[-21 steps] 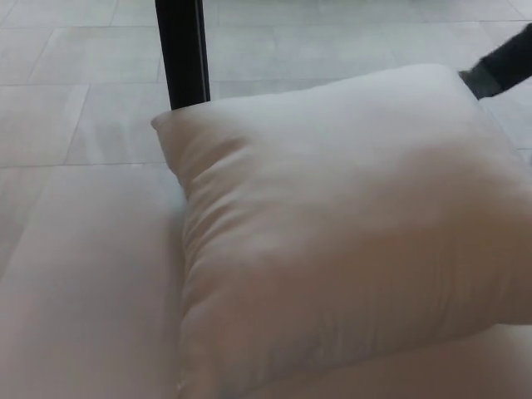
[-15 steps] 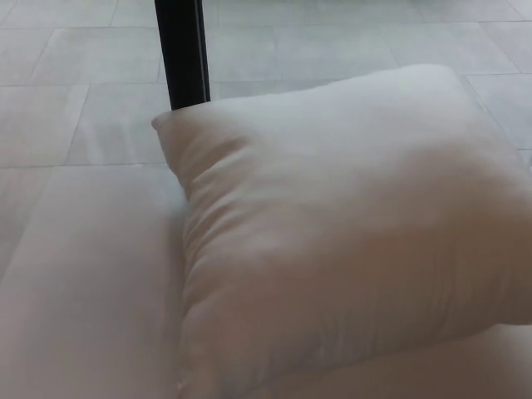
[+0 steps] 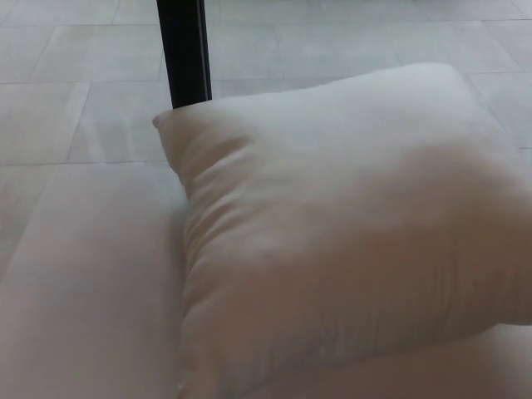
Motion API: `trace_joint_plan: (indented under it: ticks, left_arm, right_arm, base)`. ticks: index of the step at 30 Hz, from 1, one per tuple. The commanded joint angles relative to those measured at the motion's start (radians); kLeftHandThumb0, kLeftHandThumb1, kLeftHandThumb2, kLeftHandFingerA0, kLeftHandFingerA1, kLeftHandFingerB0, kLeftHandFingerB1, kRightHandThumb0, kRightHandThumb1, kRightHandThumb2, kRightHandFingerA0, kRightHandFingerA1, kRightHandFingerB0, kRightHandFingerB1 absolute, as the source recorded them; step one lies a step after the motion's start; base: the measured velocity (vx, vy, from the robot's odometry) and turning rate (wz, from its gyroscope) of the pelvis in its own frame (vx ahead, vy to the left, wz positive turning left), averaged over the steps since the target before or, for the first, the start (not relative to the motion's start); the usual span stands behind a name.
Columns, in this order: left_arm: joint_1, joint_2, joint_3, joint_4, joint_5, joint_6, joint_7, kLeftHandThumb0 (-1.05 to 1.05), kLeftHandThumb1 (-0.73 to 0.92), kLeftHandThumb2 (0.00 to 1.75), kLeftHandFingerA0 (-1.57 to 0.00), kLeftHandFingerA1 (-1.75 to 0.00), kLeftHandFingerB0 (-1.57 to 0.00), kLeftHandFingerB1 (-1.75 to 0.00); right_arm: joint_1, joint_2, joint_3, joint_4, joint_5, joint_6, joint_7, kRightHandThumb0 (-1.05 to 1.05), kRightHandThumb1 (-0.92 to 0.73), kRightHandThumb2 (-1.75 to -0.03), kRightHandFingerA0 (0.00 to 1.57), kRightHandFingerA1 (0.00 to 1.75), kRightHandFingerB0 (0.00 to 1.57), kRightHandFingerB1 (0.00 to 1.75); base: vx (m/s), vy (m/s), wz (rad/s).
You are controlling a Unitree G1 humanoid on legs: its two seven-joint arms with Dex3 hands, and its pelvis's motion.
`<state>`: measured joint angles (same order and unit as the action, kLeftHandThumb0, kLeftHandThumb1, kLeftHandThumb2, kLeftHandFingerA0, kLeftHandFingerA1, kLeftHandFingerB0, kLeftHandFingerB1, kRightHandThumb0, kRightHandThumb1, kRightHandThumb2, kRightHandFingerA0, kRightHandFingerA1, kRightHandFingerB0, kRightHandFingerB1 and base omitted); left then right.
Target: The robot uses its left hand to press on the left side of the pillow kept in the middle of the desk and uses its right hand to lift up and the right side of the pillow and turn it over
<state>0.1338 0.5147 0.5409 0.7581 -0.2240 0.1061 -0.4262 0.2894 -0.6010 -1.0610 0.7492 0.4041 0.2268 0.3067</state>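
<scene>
While you look down from the head view, you see the pillow [image 3: 349,241] filling most of the picture and neither of the robot's hands anywhere in it. You therefore cannot tell whether the left hand or the right hand is open, closed or gripping anything, and you cannot place the pillow relative to either one: nothing touches it on any side that shows.

The pillow is white and plump, with soft creases running down its left side. It lies on the pale table [image 3: 83,283], turned at a slant, so that one corner points to the far left, just in front of a black post [image 3: 184,50]. Its far edge runs up toward the right, and its right side runs out past the right edge of the picture. Its near left corner reaches the bottom edge of the picture. Along its left edge the pillow rests on the table; at the near right, a strip of the table shows below it, with shadow under that edge, and you cannot tell whether that side is lifted.

To the left of the pillow you have a broad bare stretch of table. Beyond the far edge of the table lies a light tiled floor [image 3: 332,41], and the black post stands upright on it, its foot hidden behind the pillow's far left corner.
</scene>
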Motion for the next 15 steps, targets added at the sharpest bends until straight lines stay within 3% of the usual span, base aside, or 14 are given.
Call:
trace_joint_plan:
  ticks: [1,2,3,4,5,6,7,8,9,11,12,13,14,15]
  left_arm:
    - [-0.272,0.181,0.091,-0.274,-0.220,0.378,-0.016,-0.73,0.77,0.63,-0.23,-0.42,-0.19,-0.34]
    - [-0.354,0.222,0.067,-0.293,-0.179,0.392,0.021,-0.79,0.76,0.63,-0.25,-0.53,-0.23,-0.42]
    - [-0.408,0.245,0.058,-0.322,-0.172,0.435,0.042,-0.85,0.60,1.03,-0.27,-0.66,-0.21,-0.55]
    - [-0.437,0.251,0.055,-0.348,-0.173,0.464,0.059,-0.87,0.73,0.62,-0.27,-0.80,-0.27,-0.62]
    - [-0.473,0.257,0.045,-0.392,-0.164,0.491,0.083,-0.90,0.75,0.63,-0.25,-0.86,-0.24,-0.66]
    - [-0.495,0.259,0.041,-0.416,-0.164,0.507,0.095,-0.86,0.77,0.64,-0.20,-0.78,-0.17,-0.60]
    - [-0.542,0.254,0.039,-0.451,-0.170,0.540,0.122,-0.40,0.51,1.10,-0.04,-0.55,0.00,-0.52]
    - [-0.587,0.239,0.043,-0.474,-0.182,0.558,0.153,-0.39,0.56,1.13,-0.04,-0.55,0.00,-0.52]
    - [-0.628,0.227,0.038,-0.494,-0.185,0.560,0.161,-0.70,0.89,0.67,-0.06,-0.47,-0.07,-0.36]
    - [-0.687,0.208,0.005,-0.512,-0.157,0.563,0.171,-0.72,0.88,0.67,-0.09,-0.46,-0.09,-0.32]
    - [-0.725,0.183,-0.016,-0.514,-0.147,0.564,0.185,-0.70,0.66,1.05,-0.05,-0.52,-0.01,-0.42]
    - [-0.754,0.157,-0.037,-0.513,-0.133,0.560,0.191,-0.77,0.64,1.01,-0.09,-0.53,-0.02,-0.44]
    - [-0.766,0.145,-0.044,-0.514,-0.127,0.563,0.192,-0.77,0.64,1.01,-0.09,-0.53,-0.02,-0.44]
    - [-0.772,0.134,-0.062,-0.508,-0.129,0.551,0.165,-0.69,0.66,1.05,-0.04,-0.51,-0.03,-0.42]
  right_arm:
    - [-0.259,-0.185,-0.064,-0.248,0.269,0.291,-0.025,-0.95,-0.87,-0.66,0.09,0.82,0.04,0.63]
    - [-0.346,-0.198,-0.040,-0.260,0.285,0.303,-0.039,-0.98,-0.83,-0.65,0.14,0.79,0.07,0.58]
    - [-0.402,-0.201,-0.022,-0.283,0.296,0.320,-0.054,-0.98,-0.82,-0.66,0.17,0.81,0.09,0.59]
    - [-0.433,-0.196,-0.008,-0.303,0.299,0.329,-0.067,-0.97,-0.83,-0.65,0.21,0.84,0.12,0.59]
    - [-0.472,-0.185,0.014,-0.332,0.298,0.335,-0.074,-0.96,-0.82,-0.66,0.23,0.89,0.13,0.62]
    - [-0.489,-0.181,0.033,-0.352,0.295,0.340,-0.077,-0.98,-0.83,-0.65,0.29,0.93,0.17,0.65]
    - [-0.526,-0.175,0.061,-0.380,0.294,0.357,-0.080,-0.99,-0.81,-0.64,0.32,0.98,0.18,0.70]
    - [-0.562,-0.165,0.081,-0.394,0.306,0.368,-0.075,-0.99,-0.79,-0.64,0.33,0.99,0.22,0.72]
    - [-0.601,-0.146,0.116,-0.419,0.300,0.369,-0.073,-0.99,-0.79,-0.64,0.34,1.00,0.27,0.75]
    - [-0.662,-0.108,0.168,-0.479,0.294,0.392,-0.106,-1.01,-0.76,-0.64,0.38,0.97,0.36,0.73]
    - [-0.703,-0.088,0.204,-0.507,0.292,0.402,-0.121,-0.93,-0.55,-1.06,0.41,0.84,0.25,0.63]
    - [-0.739,-0.074,0.237,-0.520,0.281,0.402,-0.122,-0.93,-0.57,-1.05,0.21,0.71,0.12,0.54]
    - [-0.755,-0.064,0.255,-0.529,0.273,0.401,-0.116,-0.93,-0.57,-1.05,0.21,0.71,0.12,0.54]
    - [-0.774,-0.053,0.278,-0.531,0.270,0.405,-0.103,-0.41,-0.30,-0.99,0.05,0.56,0.00,0.51]
  base:
    - [0.00,0.000,0.00]
    - [0.00,0.000,0.00]
    - [0.00,0.000,0.00]
    - [0.00,0.000,0.00]
    - [0.00,0.000,0.00]
    - [0.00,0.000,0.00]
    - [0.00,0.000,0.00]
    - [0.00,0.000,0.00]
    - [0.00,0.000,0.00]
    - [0.00,0.000,0.00]
    - [0.00,0.000,0.00]
    - [0.00,0.000,0.00]
    - [0.00,0.000,0.00]
    - [0.00,0.000,0.00]
